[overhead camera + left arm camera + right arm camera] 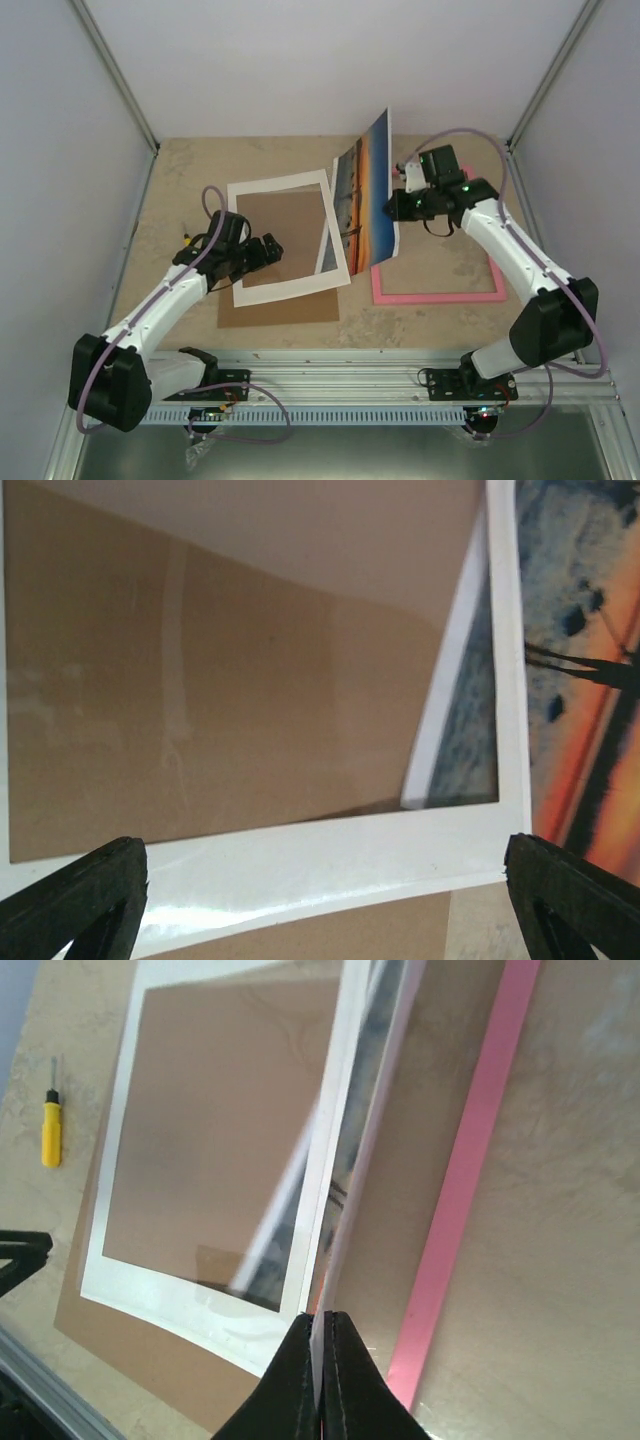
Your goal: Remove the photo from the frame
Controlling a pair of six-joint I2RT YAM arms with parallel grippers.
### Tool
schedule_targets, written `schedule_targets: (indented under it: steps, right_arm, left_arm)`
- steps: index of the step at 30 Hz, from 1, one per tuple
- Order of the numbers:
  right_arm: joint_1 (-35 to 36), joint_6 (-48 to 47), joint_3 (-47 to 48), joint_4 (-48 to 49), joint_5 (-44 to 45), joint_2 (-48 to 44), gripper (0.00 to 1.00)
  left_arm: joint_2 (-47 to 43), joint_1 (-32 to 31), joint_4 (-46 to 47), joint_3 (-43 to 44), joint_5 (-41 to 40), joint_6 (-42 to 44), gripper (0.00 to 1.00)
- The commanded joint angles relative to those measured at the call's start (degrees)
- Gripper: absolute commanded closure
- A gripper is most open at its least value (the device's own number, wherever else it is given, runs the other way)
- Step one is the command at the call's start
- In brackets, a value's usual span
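The photo [365, 190], an orange sunset print, stands tilted up on edge at mid-table, with my right gripper [393, 207] shut on its right edge. Its lower left corner shows through the opening of a white mat [285, 285]. In the right wrist view the photo [375, 1130] runs edge-on into the shut gripper [322, 1325]. The pink frame [440, 296] lies flat on the table below the right arm, also seen as the frame [470, 1160]. My left gripper [272, 250] hovers open over the mat's near edge [300, 865], with nothing between its fingers [80, 900].
A brown backing board [280, 308] lies under the mat and sticks out toward me. A small yellow screwdriver [50, 1115] rests on the table left of the mat. Grey walls close in the table on the left, right and far sides.
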Motion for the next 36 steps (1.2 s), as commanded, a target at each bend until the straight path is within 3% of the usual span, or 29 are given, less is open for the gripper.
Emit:
schedule_targets:
  steps: [1, 9, 22, 29, 36]
  right_arm:
    - [0.8, -8.2, 12.4, -19.4, 5.8, -1.7, 0.99]
    - [12.6, -15.2, 35.3, -37.8, 13.8, 2.4, 1.00]
    - [36.5, -21.1, 32.5, -36.7, 13.9, 1.0, 1.00]
    - [37.4, -25.6, 26.2, -34.2, 19.7, 2.1, 1.00]
    - [33.5, -30.6, 26.5, -30.7, 30.8, 11.1, 1.00]
  left_arm:
    - [-1.8, -0.2, 0.8, 3.3, -4.3, 3.1, 0.01]
    - [-4.6, -0.2, -0.1, 9.2, -10.3, 7.0, 0.01]
    - [-18.0, -0.2, -7.4, 17.8, -25.3, 13.0, 0.00]
    - [-22.5, -0.2, -10.4, 17.9, -25.4, 11.7, 0.00]
    - [-21.6, -0.2, -14.2, 18.8, -27.0, 10.8, 0.00]
